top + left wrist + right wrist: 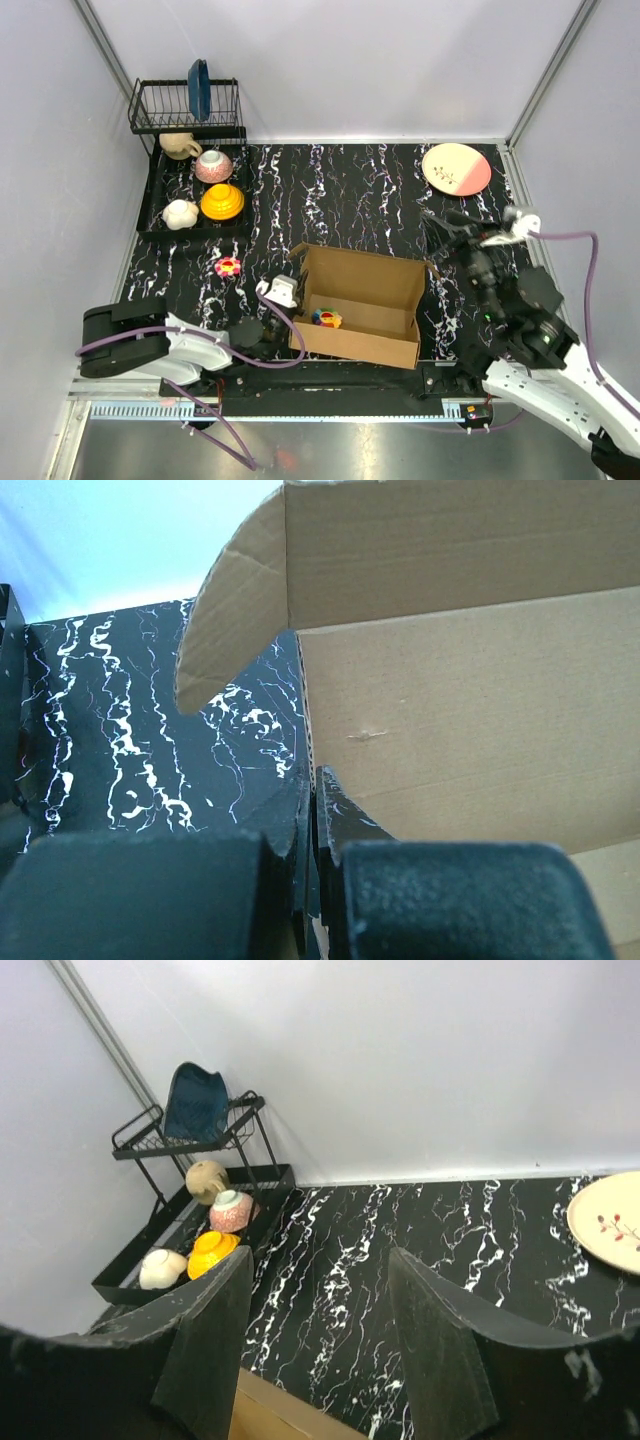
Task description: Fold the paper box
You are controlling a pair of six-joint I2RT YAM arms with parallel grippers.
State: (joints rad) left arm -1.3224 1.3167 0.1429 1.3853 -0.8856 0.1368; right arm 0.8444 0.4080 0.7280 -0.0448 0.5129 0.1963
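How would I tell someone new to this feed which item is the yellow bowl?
Go to the black wire dish rack in the far left corner; a black tray lies at its foot. The yellow bowl is at the tray's near right end, right of a white piece and in front of a pink-patterned bowl. It is the only bright yellow-orange item there.

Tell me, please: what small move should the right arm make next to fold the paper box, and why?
Probably lower the right gripper toward the right end of the paper box. Its jaws stand open and empty beside the box, while the left gripper is shut on the box's left wall, steadying it; the box is open on top.
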